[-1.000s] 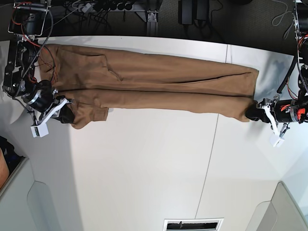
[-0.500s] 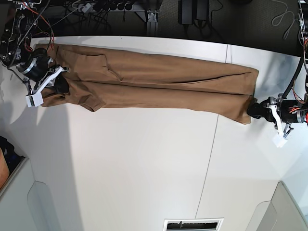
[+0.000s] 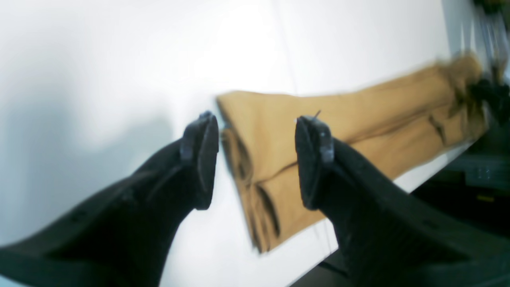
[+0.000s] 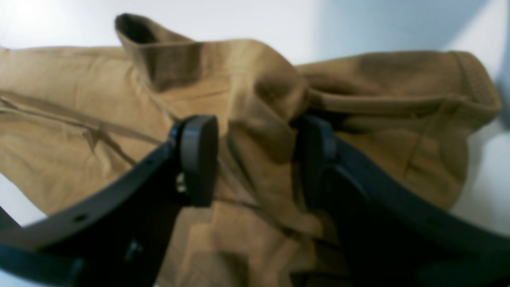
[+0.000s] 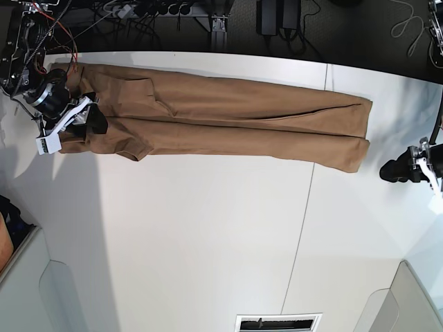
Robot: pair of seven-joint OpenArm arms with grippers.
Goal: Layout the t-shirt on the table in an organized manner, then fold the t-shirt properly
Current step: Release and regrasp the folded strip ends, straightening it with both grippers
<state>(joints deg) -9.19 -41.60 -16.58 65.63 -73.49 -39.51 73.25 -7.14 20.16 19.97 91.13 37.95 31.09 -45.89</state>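
The t-shirt lies folded lengthwise into a long tan band along the far side of the bench, running from the left edge of the base view, past the thin dark seam between the panels, to well onto the right panel. Two lengthwise layers show, with a crease line between them; a short sleeve sticks out at the lower left of the band.

In the right wrist view the cloth is bunched into soft humps, a ribbed hem curling up at the right. The right gripper stands over this bunched end with its two black fingers spread apart; a fold of cloth rises between them and lies against the inner face of the right-hand finger, but the fingers do not pinch it. In the base view this gripper sits at the left end of the shirt, its white mount beside it over the bench.

The left gripper is at the opposite end, clear of the shirt. Its fingers are parted wide with nothing between them, and past them the squared-off end of the shirt rests on the white surface, its stacked layers visible at the edge. In the base view it hovers near the right edge of the bench, just beyond the shirt's end with a strip of bare bench between them.

Beyond the far edge of the bench, dark cables and equipment show.
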